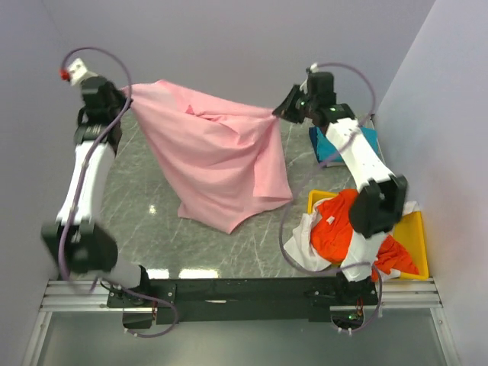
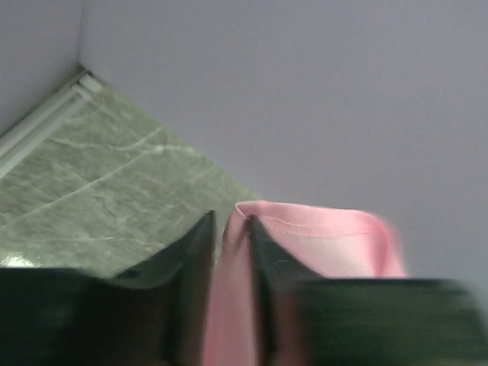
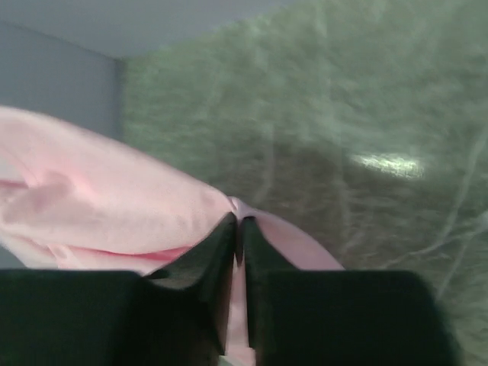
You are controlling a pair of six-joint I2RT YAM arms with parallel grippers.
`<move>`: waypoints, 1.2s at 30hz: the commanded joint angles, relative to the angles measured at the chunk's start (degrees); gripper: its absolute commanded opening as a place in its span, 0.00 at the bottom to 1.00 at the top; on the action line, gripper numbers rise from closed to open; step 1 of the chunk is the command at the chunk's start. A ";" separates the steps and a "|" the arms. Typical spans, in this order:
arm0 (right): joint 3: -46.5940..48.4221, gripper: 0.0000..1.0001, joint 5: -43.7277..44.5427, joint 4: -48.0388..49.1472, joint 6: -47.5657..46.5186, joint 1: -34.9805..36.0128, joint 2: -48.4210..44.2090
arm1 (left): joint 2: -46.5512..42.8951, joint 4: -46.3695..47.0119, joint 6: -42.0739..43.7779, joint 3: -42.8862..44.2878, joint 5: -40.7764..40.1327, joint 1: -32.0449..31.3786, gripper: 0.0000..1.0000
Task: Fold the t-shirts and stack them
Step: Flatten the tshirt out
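The light pink t-shirt (image 1: 217,152) hangs stretched between both grippers above the far half of the table, its lower part trailing down toward the middle. My left gripper (image 1: 123,95) is shut on its far-left corner; the pink hem (image 2: 305,236) shows between and beside the fingers. My right gripper (image 1: 284,108) is shut on its far-right corner (image 3: 114,206). The teal-blue t-shirt (image 1: 366,141) lies folded at the far right under the right arm. The orange-red t-shirt (image 1: 335,225) and the white t-shirt (image 1: 303,248) lie crumpled in the yellow tray (image 1: 415,236).
The table is green-grey marble (image 1: 152,213). Purple-grey walls stand close at the back and both sides. The yellow tray sits at the near right beside the right arm's base. A black rail runs along the near edge.
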 commanded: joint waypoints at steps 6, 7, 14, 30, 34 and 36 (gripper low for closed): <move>7.81 0.50 -3.26 -9.96 -5.66 -0.16 14.25 | 22.87 -9.11 0.87 20.72 12.12 0.82 0.81; 3.88 0.52 -2.72 -9.17 -6.28 0.55 12.76 | 22.08 -8.67 1.13 17.85 12.56 0.82 0.82; -15.13 0.55 3.16 -8.71 -6.81 6.34 1.51 | 13.12 -4.01 0.61 -1.68 14.41 0.82 0.84; -30.79 0.50 9.94 -13.38 -8.04 13.04 -0.53 | 3.71 -10.86 -2.81 -22.16 18.45 -10.78 0.81; -30.97 0.50 9.94 -13.64 -8.39 13.04 0.79 | 3.79 -9.99 -4.75 -27.26 19.42 -12.54 0.79; -31.49 0.50 9.85 -12.85 -8.39 13.12 1.40 | 4.58 -10.25 -4.93 -27.80 18.55 -13.42 0.79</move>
